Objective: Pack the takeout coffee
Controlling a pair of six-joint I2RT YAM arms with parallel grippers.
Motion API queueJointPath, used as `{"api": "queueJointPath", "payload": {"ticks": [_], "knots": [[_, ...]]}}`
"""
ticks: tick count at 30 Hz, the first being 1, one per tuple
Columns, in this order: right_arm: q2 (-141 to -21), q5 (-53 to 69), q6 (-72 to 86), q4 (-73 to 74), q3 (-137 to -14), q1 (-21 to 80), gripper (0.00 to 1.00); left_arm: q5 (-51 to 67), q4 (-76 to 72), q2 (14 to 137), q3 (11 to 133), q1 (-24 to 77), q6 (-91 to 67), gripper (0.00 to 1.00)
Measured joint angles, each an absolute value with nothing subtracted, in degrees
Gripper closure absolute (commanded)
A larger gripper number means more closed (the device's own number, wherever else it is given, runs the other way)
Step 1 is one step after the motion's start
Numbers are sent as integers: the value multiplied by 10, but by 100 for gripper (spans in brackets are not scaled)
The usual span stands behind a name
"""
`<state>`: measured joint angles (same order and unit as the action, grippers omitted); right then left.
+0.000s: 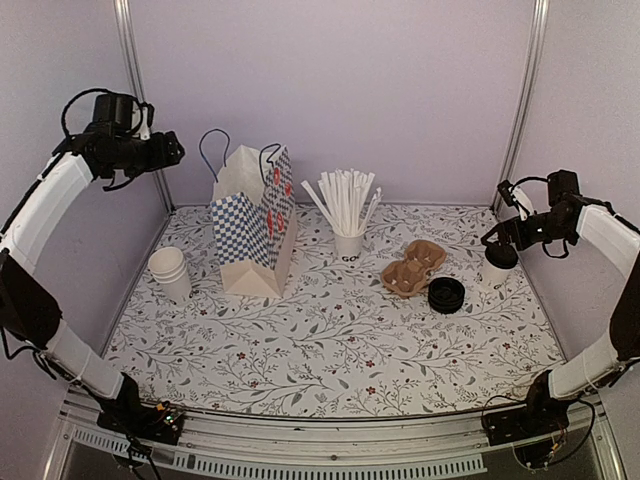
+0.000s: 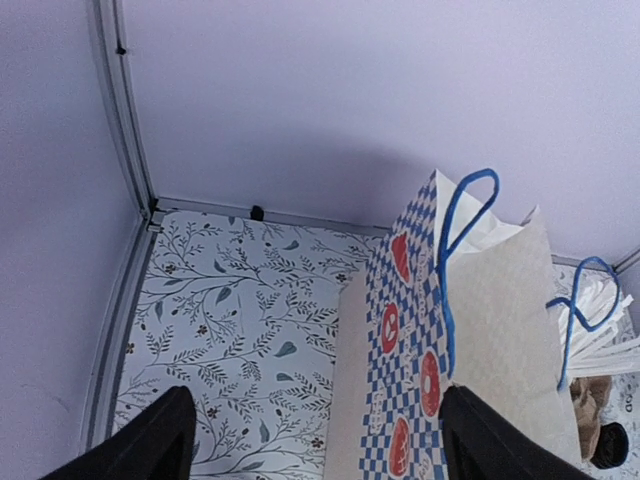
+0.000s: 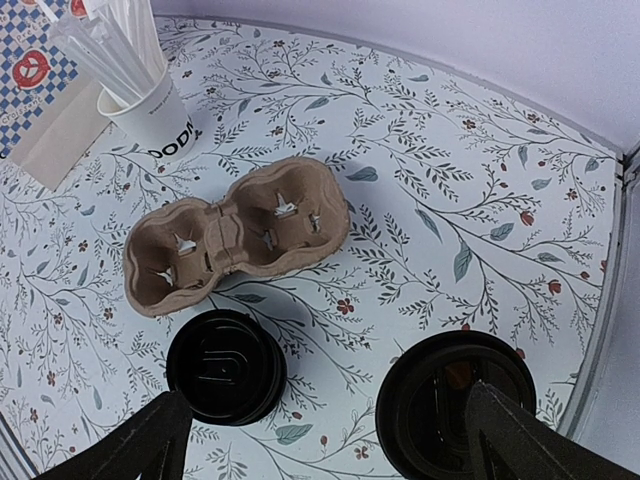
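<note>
The takeout coffee (image 1: 495, 272), a small white cup with a black lid, stands at the table's right edge. In the right wrist view its lid (image 3: 440, 400) shows from above, partly under my right finger. My right gripper (image 1: 498, 240) hovers just above it, open and empty (image 3: 330, 450). My left gripper (image 1: 172, 150) is raised high at the back left, open and empty (image 2: 320, 450), looking down on the blue checked paper bag (image 2: 480, 320). The bag (image 1: 255, 220) stands upright and open at the back left of the table.
A brown two-cup carrier (image 1: 413, 267) (image 3: 235, 235) lies left of the coffee. A stack of black lids (image 1: 446, 294) (image 3: 225, 365) sits in front of it. A white cup full of straws (image 1: 348, 238) (image 3: 150, 105) stands mid-back. Stacked white cups (image 1: 171, 272) stand left of the bag.
</note>
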<state>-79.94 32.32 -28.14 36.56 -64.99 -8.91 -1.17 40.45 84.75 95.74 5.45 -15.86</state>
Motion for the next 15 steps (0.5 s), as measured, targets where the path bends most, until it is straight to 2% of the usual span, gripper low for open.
{"api": "queueJointPath", "payload": {"ticks": [2,4,9,15], "knots": [[-799,323,-282,366,-650,-89,1,10,397,866,961,69,-162,35],[-799,323,-283,366,-650,-89,1,37,395,889,974,84,-171,42],[-798,327,-283,368,-650,-89,1,77,393,936,985,111,-192,45],[-793,336,-284,368,-644,-89,1,79,399,967,987,148,-203,66]]}}
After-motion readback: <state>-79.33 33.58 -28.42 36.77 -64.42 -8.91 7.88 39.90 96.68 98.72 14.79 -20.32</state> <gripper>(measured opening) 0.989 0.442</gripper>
